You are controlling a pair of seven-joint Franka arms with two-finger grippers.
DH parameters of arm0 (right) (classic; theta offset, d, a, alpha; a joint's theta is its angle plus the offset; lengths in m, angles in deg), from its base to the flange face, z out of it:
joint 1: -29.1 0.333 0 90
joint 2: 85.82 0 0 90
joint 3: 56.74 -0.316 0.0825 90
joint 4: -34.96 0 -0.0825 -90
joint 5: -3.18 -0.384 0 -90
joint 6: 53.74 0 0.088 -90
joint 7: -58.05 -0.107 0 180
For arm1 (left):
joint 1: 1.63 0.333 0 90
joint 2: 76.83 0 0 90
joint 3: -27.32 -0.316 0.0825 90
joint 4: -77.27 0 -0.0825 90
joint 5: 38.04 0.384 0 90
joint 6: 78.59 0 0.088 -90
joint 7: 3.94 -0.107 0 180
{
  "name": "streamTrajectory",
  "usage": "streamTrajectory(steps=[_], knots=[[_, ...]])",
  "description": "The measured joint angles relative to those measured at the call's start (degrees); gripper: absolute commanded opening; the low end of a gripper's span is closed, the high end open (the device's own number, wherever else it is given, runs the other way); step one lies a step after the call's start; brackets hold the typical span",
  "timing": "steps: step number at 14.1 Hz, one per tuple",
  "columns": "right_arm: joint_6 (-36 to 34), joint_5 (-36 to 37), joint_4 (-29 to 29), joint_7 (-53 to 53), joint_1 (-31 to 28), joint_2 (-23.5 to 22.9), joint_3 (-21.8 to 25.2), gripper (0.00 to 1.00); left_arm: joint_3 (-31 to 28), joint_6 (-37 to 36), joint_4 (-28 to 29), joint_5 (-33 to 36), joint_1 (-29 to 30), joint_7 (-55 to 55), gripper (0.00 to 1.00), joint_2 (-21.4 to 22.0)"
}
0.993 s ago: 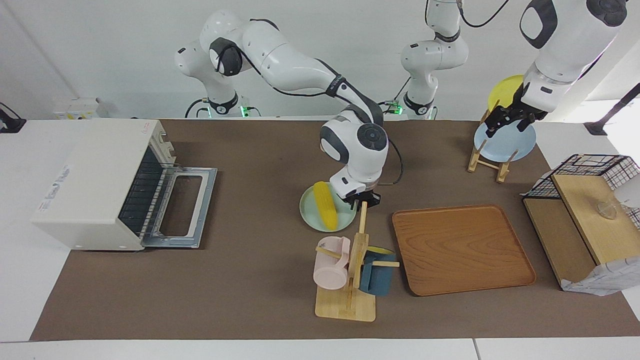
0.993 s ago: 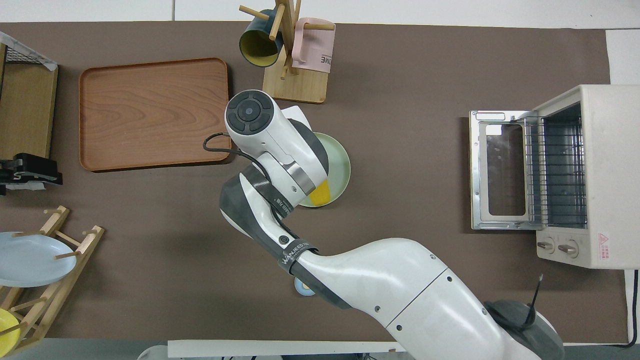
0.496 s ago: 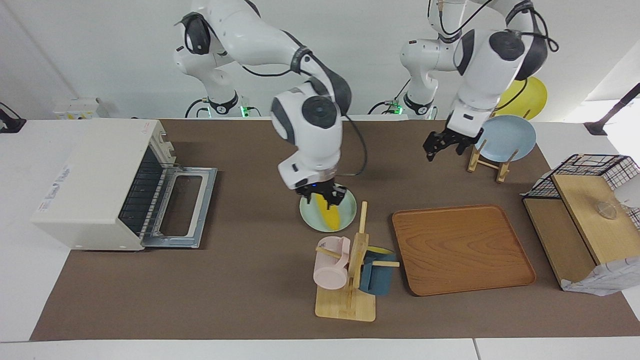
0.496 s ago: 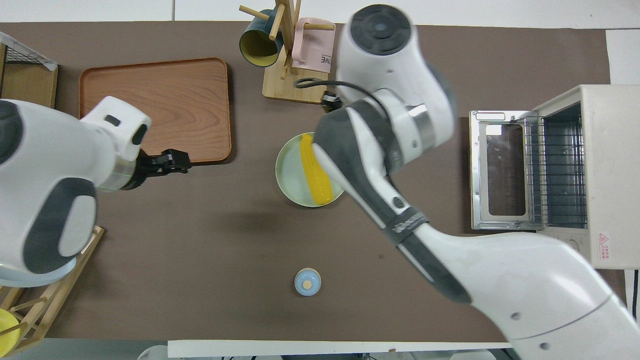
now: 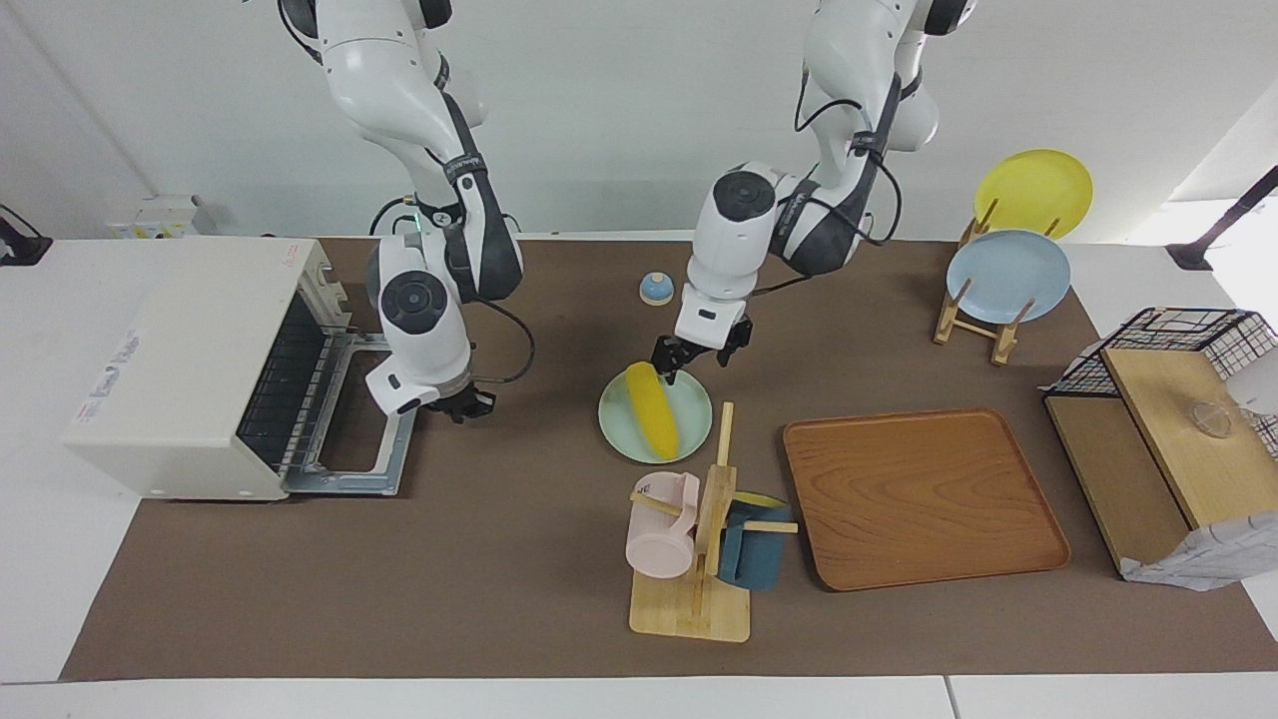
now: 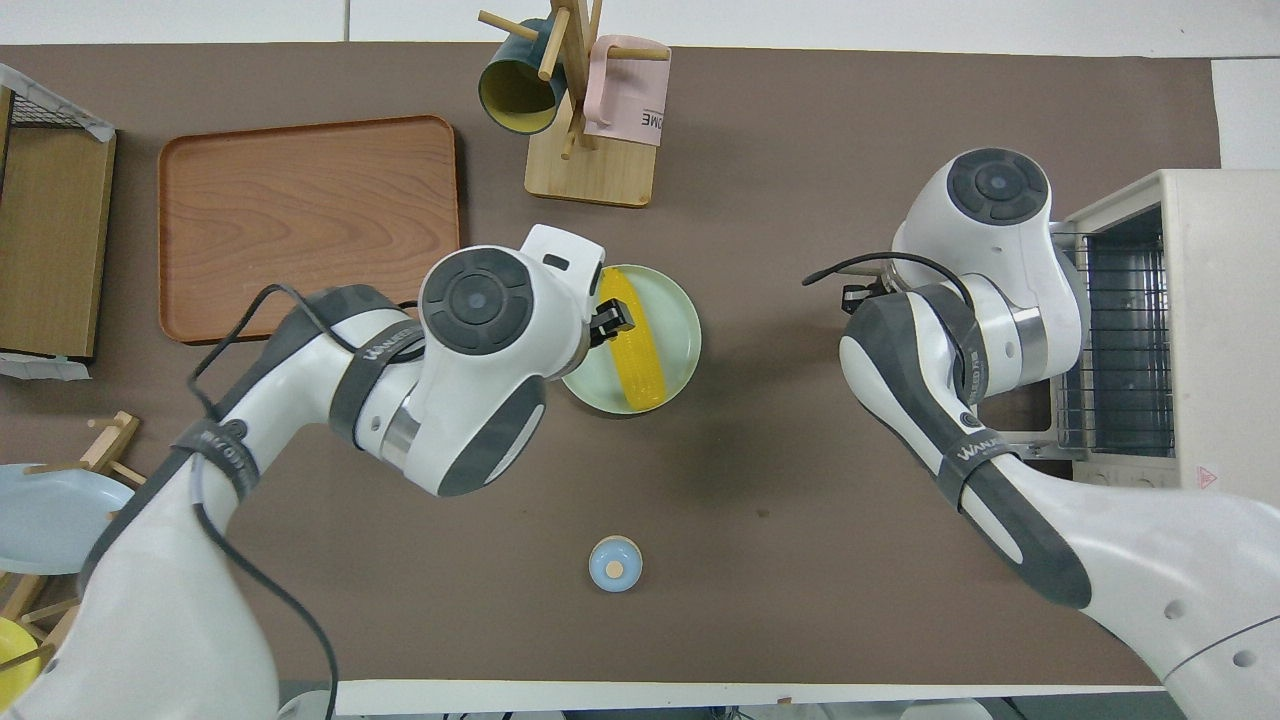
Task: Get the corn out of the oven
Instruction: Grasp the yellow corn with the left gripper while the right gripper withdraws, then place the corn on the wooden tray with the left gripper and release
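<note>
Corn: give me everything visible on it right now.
The corn is a bright yellow, smooth-looking tapered cob lying flat on a pale green plate, out of the oven, whose door is open. It spans nearly the whole plate. The left gripper hangs just over the corn; contact cannot be told.

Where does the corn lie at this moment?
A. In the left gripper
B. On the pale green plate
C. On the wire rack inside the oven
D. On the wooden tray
B: the corn lies on the pale green plate, with the oven open.
</note>
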Motion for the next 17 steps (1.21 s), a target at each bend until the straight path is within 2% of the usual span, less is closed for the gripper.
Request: streamTrajectory(steps=[2,3,4,7,11,14,17], knots=[[0.1,2.0,2.0,0.6,-0.5,0.8,0.0,0.04,-0.1,2.0,-3.2,1.7,-1.6,2.9,0.99,-4.9],[0.1,3.8,2.4,0.7,-0.5,0.8,-0.1,0.04,0.0,2.9,-3.6,1.9,-2.1,3.3,0.56,-6.4],[0.1,5.9,2.6,0.7,-0.5,0.8,-0.2,0.04,-0.1,3.8,-3.6,1.9,-2.4,3.8,0.01,-7.4],[0.0,8.5,2.9,0.8,-0.5,0.8,-0.2,0.04,-0.1,3.7,-3.7,2.0,-3.2,8.7,0.0,-8.4],[-0.4,11.9,2.9,1.0,-0.5,0.8,-0.5,0.04,-1.3,-1.3,-6.4,3.5,-1.8,7.2,0.0,-8.4],[-2.4,14.8,2.2,1.0,-0.1,1.0,-1.3,0.03,-1.9,-7.1,-8.1,3.9,6.3,-4.3,0.0,-7.8],[-10.0,15.6,-2.1,4.8,0.2,1.7,-1.7,0.03,-2.1,-7.6,-8.0,3.9,17.8,-20.7,0.0,-7.5]])
